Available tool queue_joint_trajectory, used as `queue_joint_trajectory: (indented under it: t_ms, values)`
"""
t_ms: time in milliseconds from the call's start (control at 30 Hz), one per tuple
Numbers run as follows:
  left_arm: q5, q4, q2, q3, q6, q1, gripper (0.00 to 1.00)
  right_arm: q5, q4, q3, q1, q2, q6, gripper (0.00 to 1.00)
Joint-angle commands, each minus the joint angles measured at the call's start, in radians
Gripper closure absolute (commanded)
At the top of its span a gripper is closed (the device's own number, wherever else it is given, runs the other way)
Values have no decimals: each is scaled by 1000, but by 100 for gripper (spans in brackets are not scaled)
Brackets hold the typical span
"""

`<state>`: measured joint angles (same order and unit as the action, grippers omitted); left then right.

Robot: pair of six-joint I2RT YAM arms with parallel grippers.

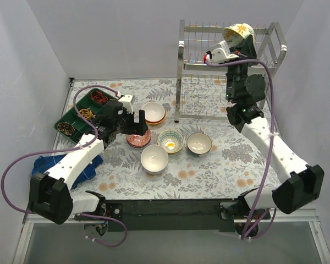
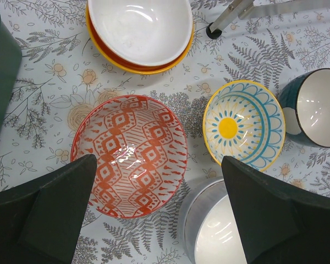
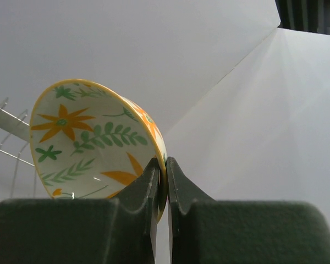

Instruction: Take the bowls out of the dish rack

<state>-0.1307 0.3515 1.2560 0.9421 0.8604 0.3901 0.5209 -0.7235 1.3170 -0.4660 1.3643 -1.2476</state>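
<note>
White walls are seen round a counter (image 1: pixel 220 173) covered in a fern print. At its far right corner a chrome two-tier dish rack (image 1: pixel 195 74) is set, and at the far left edge a green compartment tray (image 1: pixel 77 114). Near the counter's middle a stacked orange and yellow pair of bowls (image 2: pixel 140 33), a red-patterned bowl (image 2: pixel 129 154), a sun-patterned bowl (image 2: pixel 243 125), a teal bowl (image 2: pixel 313 107) and a white bowl (image 1: pixel 154 159) are grouped. A floral bowl (image 3: pixel 93 137) is held tilted at the rack's top, its rim pinched between the nearly closed fingers of the right tool (image 3: pixel 161 165). The left tool (image 2: pixel 158 159) is spread wide over the red-patterned bowl, with nothing gripped.
</note>
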Motion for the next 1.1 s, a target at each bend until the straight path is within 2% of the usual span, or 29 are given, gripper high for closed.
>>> queue_joint_trajectory:
  t_ms: [0, 333, 533, 700, 867, 1067]
  values:
    - [9, 1, -18, 17, -3, 4, 2, -4, 80, -10, -46, -120, 210, 99]
    - [25, -2, -21, 14, -4, 4, 2, -139, 566, -101, -129, -319, 666, 99]
    - [40, -5, -24, 14, -9, 4, 2, -312, 801, -153, -138, -384, 905, 99]
    - [59, -5, -32, 12, -8, 4, 2, -453, 878, -216, -140, -407, 1128, 99]
    - [85, -9, -40, 11, -8, 4, 2, -588, 885, -295, -140, -370, 1316, 99]
    - [97, -17, -47, 4, -8, 4, 2, -596, 834, -346, -140, -265, 1467, 99]
